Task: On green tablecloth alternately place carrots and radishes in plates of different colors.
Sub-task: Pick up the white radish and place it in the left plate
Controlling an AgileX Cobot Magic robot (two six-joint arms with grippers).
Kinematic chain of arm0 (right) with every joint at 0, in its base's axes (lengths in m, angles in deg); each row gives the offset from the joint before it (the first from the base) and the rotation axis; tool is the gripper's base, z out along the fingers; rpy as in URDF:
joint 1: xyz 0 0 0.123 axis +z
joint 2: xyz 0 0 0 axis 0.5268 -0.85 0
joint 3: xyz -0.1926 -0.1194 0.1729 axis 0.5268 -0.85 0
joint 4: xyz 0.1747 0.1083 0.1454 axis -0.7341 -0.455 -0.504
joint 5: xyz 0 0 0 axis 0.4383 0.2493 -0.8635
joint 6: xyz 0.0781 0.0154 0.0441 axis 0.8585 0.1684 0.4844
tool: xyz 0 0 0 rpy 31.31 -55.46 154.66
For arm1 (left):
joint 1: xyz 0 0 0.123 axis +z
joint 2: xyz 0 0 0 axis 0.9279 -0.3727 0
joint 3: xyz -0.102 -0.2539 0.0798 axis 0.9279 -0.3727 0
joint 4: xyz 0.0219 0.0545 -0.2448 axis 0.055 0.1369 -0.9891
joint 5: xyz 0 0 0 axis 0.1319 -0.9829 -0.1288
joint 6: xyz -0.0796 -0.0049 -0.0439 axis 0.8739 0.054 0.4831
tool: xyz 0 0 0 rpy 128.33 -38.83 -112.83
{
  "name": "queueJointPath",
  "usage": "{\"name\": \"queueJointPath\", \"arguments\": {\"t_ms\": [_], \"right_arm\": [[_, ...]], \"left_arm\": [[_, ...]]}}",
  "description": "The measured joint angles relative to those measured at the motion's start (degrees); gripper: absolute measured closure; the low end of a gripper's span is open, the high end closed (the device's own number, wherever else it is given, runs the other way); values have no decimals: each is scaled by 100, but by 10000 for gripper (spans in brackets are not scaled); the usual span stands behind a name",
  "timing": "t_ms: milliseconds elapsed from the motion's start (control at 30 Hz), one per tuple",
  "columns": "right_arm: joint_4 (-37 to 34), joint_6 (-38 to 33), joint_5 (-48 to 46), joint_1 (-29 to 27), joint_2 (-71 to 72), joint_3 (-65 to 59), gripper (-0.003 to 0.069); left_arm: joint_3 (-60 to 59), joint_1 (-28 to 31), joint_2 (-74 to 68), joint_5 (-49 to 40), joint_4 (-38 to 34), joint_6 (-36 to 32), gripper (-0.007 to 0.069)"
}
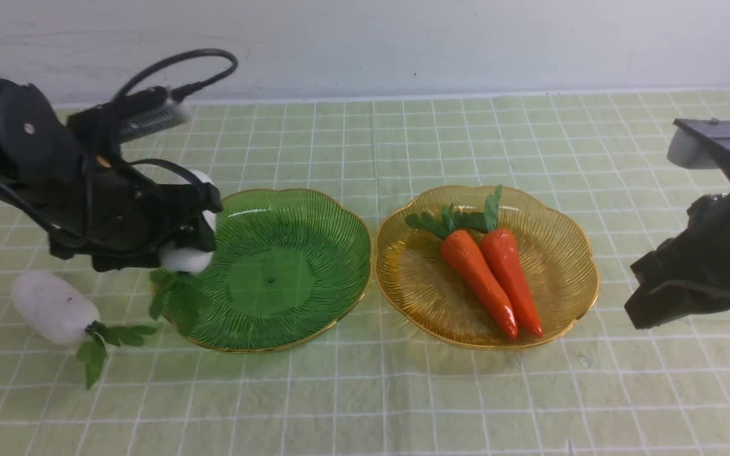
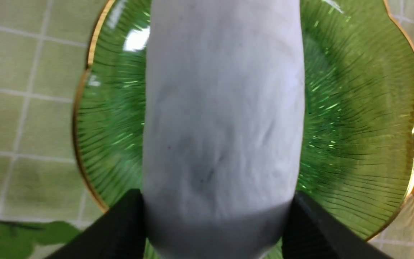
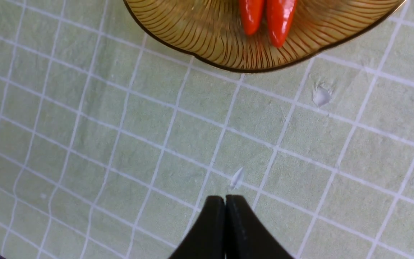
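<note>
Radish [image 2: 223, 118], plump matte white, between black fingers [image 2: 120, 230].

We find both carrots [image 1: 479, 278] in the right plate [image 1: 416, 272]. At the left plate's [image 1: 289, 278] 9 o'clock, one radish [image 1: 53, 307] lies on the worktop [image 1: 365, 392].
</note>
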Motion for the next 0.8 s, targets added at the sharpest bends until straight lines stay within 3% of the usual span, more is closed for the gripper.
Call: {"name": "queueJointPath", "arguments": {"t_ms": [167, 433, 533, 667, 800], "right_arm": [[0, -66, 17, 0, 0, 0, 673], [0, -166, 31, 0, 0, 0, 673], [0, -170, 36, 0, 0, 0, 673], [0, -170, 36, 0, 0, 0, 673], [0, -170, 42, 0, 0, 0, 673]], "left_arm": [[0, -34, -496, 298, -385, -64, 190], [252, 150, -661, -163, -437, -64, 46], [567, 301, -561, -527, -390, -64, 33], [1294, 693, -207, -1325, 167, -64, 32], [1619, 1140, -48, -2212, 1339, 324, 46]]}}
